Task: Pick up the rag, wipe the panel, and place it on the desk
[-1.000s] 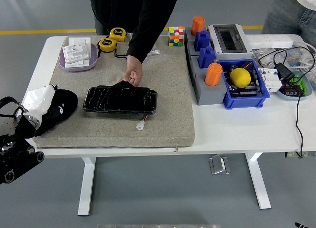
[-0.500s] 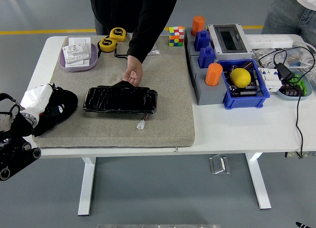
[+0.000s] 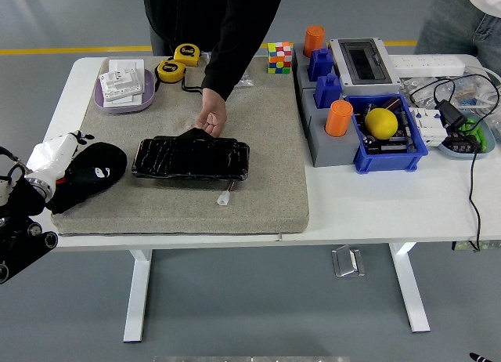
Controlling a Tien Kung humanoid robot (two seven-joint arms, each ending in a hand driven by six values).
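Observation:
The black rag (image 3: 95,168) lies crumpled on the left part of the grey mat (image 3: 266,182). My left hand (image 3: 53,157), white at the end of a black arm, sits at the table's left edge against the rag's left side, its fingers stretched out and gripping nothing. The glossy black panel (image 3: 190,158) lies flat in the middle of the mat, just right of the rag. A person's hand (image 3: 211,123) reaches down from the far side and rests on the panel's far edge.
A small white connector (image 3: 224,198) lies in front of the panel. A purple tray (image 3: 145,95) and two yellow tape measures (image 3: 171,69) sit at the back left. A colour cube (image 3: 279,57), grey and blue blocks, a blue bin (image 3: 389,158) with a yellow ball and cables fill the right.
My left hand has drawn back to the left, off the top of the rag. The rag stays on the mat and has settled flatter. The person's hand and panel have not moved.

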